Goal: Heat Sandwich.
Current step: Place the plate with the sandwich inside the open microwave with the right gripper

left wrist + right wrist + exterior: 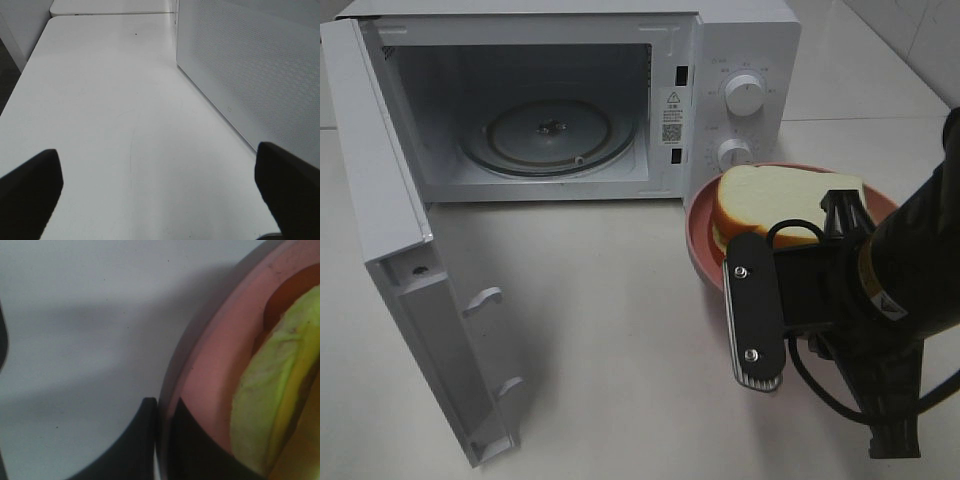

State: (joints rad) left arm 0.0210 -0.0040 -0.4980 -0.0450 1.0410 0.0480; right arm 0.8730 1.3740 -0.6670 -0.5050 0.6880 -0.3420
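Note:
The sandwich (770, 200), thick white bread with tan crust, lies on a round pink plate (703, 235) just right of the open white microwave (720, 50). My right gripper (732, 268) is at the plate's near-left rim. In the right wrist view the right gripper (164, 440) is shut on the pink plate (215, 390) rim, one black finger on each side, with the sandwich's yellow-green filling (270, 405) close by. The left gripper (160, 195) stands open over bare table beside the microwave's perforated side wall (250, 65); the exterior high view does not show it.
The microwave door (410, 280) swings wide open toward the front left. A glass turntable (548, 135) lies inside the cavity. Two control knobs (744, 95) sit on the right panel. White table (600, 300) stretches in front of the cavity.

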